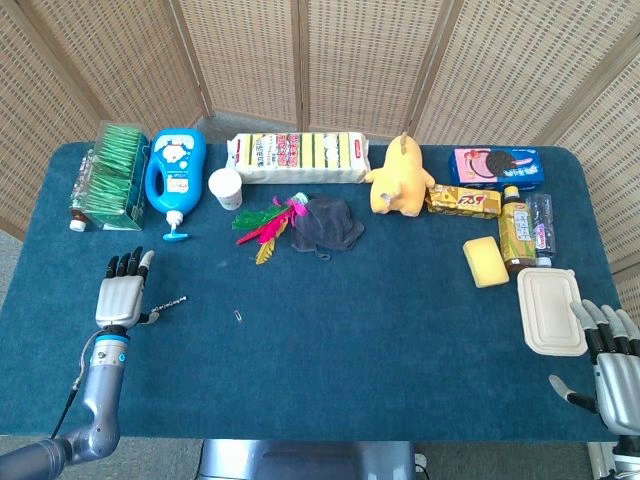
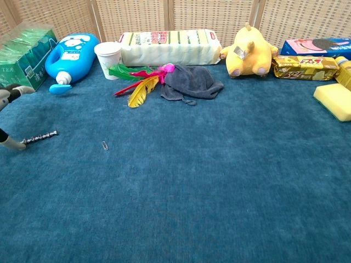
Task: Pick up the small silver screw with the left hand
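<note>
The left hand (image 1: 121,297) is seen flat near the left edge of the blue desk (image 1: 360,330), fingers (image 1: 125,265) extended, its thumb touching the small silver screw (image 1: 169,304). The right hand (image 1: 612,362) is held spread at the front right corner.

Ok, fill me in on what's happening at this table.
The robot is going after the small silver screw lying on the blue table. Its left hand sits right beside the screw, thumb tip at its near end, fingers extended; nothing is lifted yet. The right hand is held open above the table's far right edge, near a lidded container.
</note>
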Robot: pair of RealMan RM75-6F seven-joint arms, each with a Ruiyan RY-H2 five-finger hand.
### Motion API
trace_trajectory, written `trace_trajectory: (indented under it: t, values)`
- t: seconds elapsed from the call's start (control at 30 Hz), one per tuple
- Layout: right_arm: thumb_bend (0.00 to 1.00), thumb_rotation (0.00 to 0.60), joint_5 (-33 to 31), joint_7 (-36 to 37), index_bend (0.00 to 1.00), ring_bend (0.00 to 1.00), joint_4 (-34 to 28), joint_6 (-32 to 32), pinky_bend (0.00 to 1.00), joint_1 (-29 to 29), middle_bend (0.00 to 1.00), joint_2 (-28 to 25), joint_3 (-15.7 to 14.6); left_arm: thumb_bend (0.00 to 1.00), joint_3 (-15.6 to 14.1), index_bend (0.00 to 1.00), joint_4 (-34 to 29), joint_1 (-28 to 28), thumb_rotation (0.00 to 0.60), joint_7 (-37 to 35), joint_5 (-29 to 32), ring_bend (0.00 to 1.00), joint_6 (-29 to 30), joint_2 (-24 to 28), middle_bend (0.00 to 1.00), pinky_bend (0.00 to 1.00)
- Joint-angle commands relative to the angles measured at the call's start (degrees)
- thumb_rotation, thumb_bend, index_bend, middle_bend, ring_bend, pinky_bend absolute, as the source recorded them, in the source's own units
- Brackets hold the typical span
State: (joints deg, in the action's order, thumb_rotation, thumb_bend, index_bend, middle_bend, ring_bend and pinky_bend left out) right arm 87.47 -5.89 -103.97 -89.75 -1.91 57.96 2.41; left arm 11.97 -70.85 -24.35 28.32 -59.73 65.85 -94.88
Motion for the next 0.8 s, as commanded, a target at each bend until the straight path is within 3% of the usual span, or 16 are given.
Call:
trace_trajectory:
  t: [0.03, 0.37, 0.8]
  values:
    - [0.00, 0.600, 0.05, 0.40, 0.00, 0.00, -0.17, -0.05, 0.00, -0.06, 0.00, -0.21, -0.04, 0.06, 0.66, 0.02, 1.47, -1.08, 0.600, 0.76, -0.06, 0.00, -0.03, -0.38, 0.00, 0.00]
    - [0.00, 0.600, 0.02, 1.17, 0.00, 0.00, -0.23, -0.29, 0.00, -0.20, 0.00, -0.69, 0.02, 0.06, 1.77, 0.04, 2.82, -2.38, 0.600, -0.23, -0.09, 0.00, 0.10, -0.23, 0.00, 0.00]
    - [0.00, 0.600, 0.64, 1.17, 0.00, 0.00, -0.46, -0.46, 0.00, -0.29, 0.00, -0.85, -0.25, 0.21, -2.00, 0.32, -2.17, -1.10, 0.600, 2.43, 0.92, 0.00, -2.35, 3.55, 0.00, 0.00]
